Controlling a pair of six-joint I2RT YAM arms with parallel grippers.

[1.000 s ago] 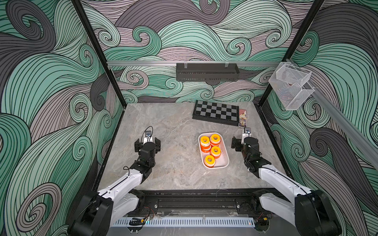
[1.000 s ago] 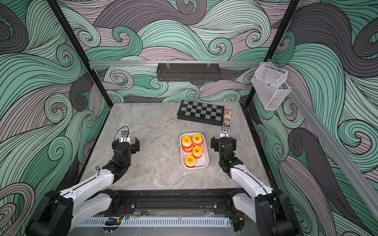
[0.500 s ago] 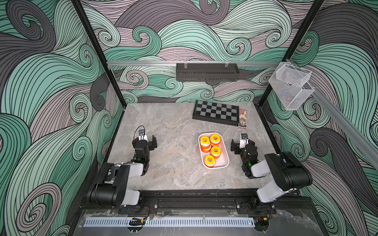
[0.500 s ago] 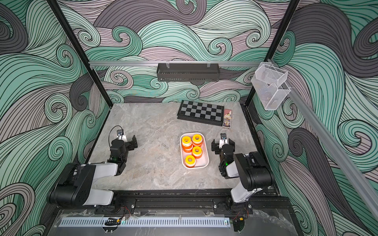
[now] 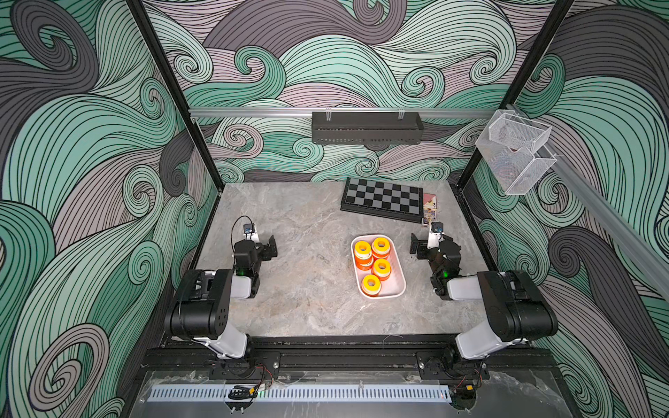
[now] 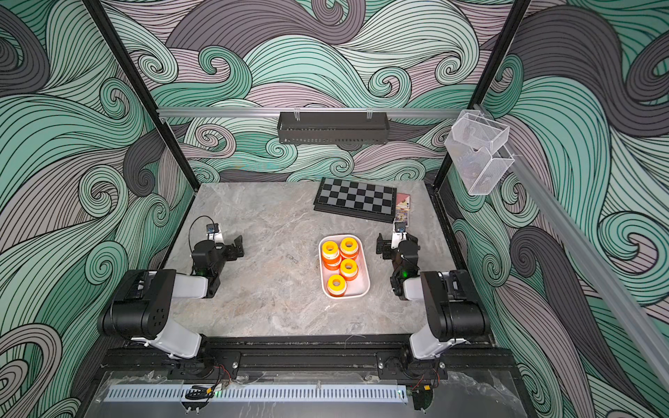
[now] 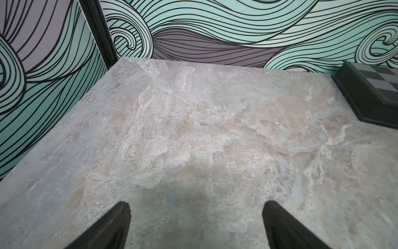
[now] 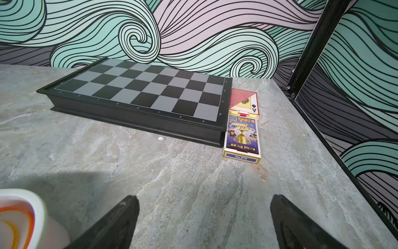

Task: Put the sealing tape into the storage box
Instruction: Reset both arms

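**Sealing tape point(image 5: 381, 269) lay gathered in the storage box point(image 5: 394, 287), and both grippers were left released and empty.**

In both top views the white box was seen right of centre in the lower half of the frame, on the marble-patterned table point(image 5: 300, 289). Four yellow-faced, orange-sided spools were counted in it, closely packed and apparently stacked on others beneath. None was seen loose on the table. The right gripper point(image 8: 204, 200) was held just beside the box and the left gripper point(image 7: 196, 205) well apart from it. Each had its jaws spread wide over bare table, with nothing between them. The spools were judged light, stiff and smooth-rimmed, likely to roll if tipped on edge. A hold across the outer rim, taken from above, was judged safest. The task was judged all but finished.
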